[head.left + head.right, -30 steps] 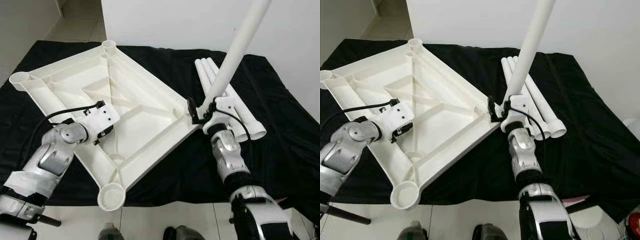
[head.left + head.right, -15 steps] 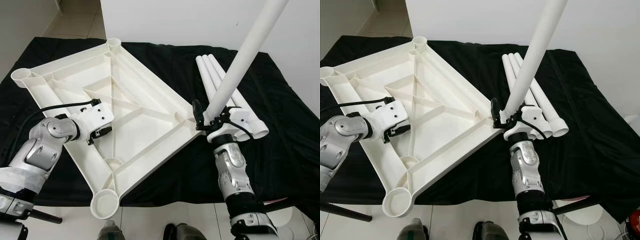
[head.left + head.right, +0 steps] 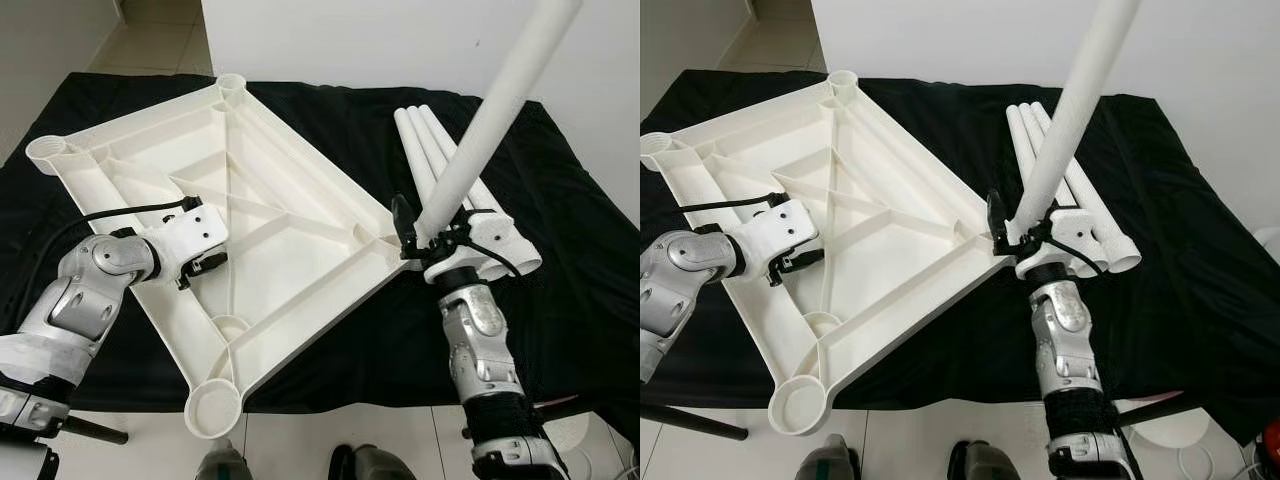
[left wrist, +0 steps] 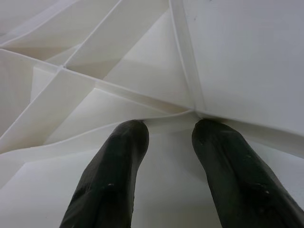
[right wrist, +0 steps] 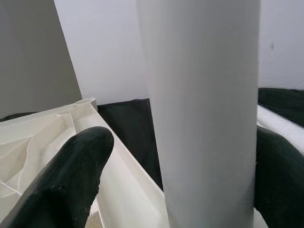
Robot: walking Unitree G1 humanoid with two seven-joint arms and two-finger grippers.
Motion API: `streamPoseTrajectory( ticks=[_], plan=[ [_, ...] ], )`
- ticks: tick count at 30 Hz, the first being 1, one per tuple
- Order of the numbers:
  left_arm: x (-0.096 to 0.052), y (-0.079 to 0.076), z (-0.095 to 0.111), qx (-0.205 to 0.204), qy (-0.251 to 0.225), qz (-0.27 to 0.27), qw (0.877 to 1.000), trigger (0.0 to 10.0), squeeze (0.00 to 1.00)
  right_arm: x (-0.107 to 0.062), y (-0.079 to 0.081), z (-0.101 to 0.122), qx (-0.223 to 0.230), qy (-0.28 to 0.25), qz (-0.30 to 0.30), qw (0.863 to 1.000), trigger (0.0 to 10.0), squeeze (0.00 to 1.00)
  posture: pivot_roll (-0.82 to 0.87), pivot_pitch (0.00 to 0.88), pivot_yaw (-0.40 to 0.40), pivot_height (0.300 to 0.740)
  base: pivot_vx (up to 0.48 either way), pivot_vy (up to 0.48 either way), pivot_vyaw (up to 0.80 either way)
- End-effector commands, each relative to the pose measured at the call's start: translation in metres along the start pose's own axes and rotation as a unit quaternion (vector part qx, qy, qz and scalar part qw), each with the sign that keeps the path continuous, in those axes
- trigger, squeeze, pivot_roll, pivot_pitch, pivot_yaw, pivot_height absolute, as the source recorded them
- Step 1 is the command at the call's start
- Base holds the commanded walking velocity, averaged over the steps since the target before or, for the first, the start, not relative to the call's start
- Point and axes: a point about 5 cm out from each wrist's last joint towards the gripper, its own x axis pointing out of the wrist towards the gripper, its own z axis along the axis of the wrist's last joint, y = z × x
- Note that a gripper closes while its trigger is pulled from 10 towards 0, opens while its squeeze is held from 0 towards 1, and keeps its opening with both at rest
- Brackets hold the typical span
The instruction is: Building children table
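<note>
Item: right gripper (image 3: 420,238). I had its forearm rising near upright from the lower edge of the head views, wrist bent, fingers clasped round the foot of a white table leg (image 3: 492,115). The leg slanted up and away to the robot's right, out past the top of the picture. Its lower end sat just beside the right-hand corner of the tabletop (image 3: 290,215).

Item: left gripper (image 4: 164,156). Elbow bent, forearm reaching inward over the tabletop's near-left edge. I saw both black fingers (image 4: 114,175) spread apart, grasping nothing, tips resting at a raised rib on the ribbed underside.

Item: tabletop. White, upside down, turned cornerwise, a round leg socket (image 3: 216,408) at each corner that shows; the nearest one lay toward the robot from the left gripper.

Item: spare legs (image 3: 430,150). Three white tubes side by side, just behind the right gripper.

Item: surface. Black cloth (image 3: 560,260) under everything.

Item: room. White wall (image 3: 360,40) beyond, pale tiled floor (image 3: 150,40) to the far left
</note>
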Motion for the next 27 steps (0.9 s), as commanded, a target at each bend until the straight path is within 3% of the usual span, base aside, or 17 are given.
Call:
streamPoseTrajectory(
  ticks=[1, 4, 7, 10, 14, 16, 25, 27],
  plan=[
    [0.001, -0.002, 0.018, 0.021, -0.05, -0.001, 0.999, 10.0, 0.0, 0.001, 0.006, 0.006, -0.011, -0.014, 0.011, 1.0, 10.0, 0.0, 0.11, 0.061, -0.04, 0.74, 0.0, 0.0, 0.0],
    [0.001, -0.006, 0.017, 0.016, -0.053, -0.004, 0.998, 10.0, 0.0, -0.011, -0.006, 0.016, -0.115, -0.044, -0.044, 0.991, 10.0, 0.0, 0.11, 0.055, -0.037, 0.74, 0.0, 0.0, 0.0],
    [0.003, -0.007, 0.017, 0.016, -0.053, -0.006, 0.998, 10.0, 0.0, -0.016, -0.003, 0.013, -0.085, -0.037, -0.055, 0.994, 10.0, 0.0, 0.1, 0.049, -0.032, 0.74, 0.0, 0.0, 0.0],
    [0.005, -0.008, 0.019, 0.018, -0.056, -0.013, 0.998, 10.0, 0.0, -0.021, 0.014, 0.007, -0.037, -0.016, -0.032, 0.999, 10.0, 0.0, 0.09, 0.041, -0.025, 0.74, 0.0, 0.0, 0.0],
    [0.006, -0.008, 0.02, 0.019, -0.057, -0.015, 0.998, 10.0, 0.0, -0.023, 0.017, 0.006, -0.028, -0.011, -0.029, 0.999, 10.0, 0.0, 0.09, 0.038, -0.024, 0.74, 0.0, 0.0, 0.0],
    [0.006, -0.008, 0.019, 0.023, -0.056, -0.018, 0.998, 10.0, 0.0, -0.03, 0.023, 0.003, 0.0, 0.008, -0.019, 1.0, 10.0, 0.0, 0.09, 0.034, -0.022, 0.74, 0.0, 0.0, 0.0],
    [0.002, -0.003, 0.013, 0.034, -0.045, -0.011, 0.998, 10.0, 0.0, -0.043, 0.026, -0.003, 0.01, 0.036, 0.008, 0.999, 10.0, 0.0, 0.09, 0.03, -0.02, 0.74, 0.0, 0.0, 0.0],
    [-0.001, 0.005, 0.009, 0.036, -0.037, 0.01, 0.999, 10.0, 0.0, -0.048, 0.024, -0.003, 0.012, 0.044, 0.011, 0.999, 10.0, 0.0, 0.08, 0.031, -0.017, 0.74, 0.0, 0.0, 0.0]
  ],
)
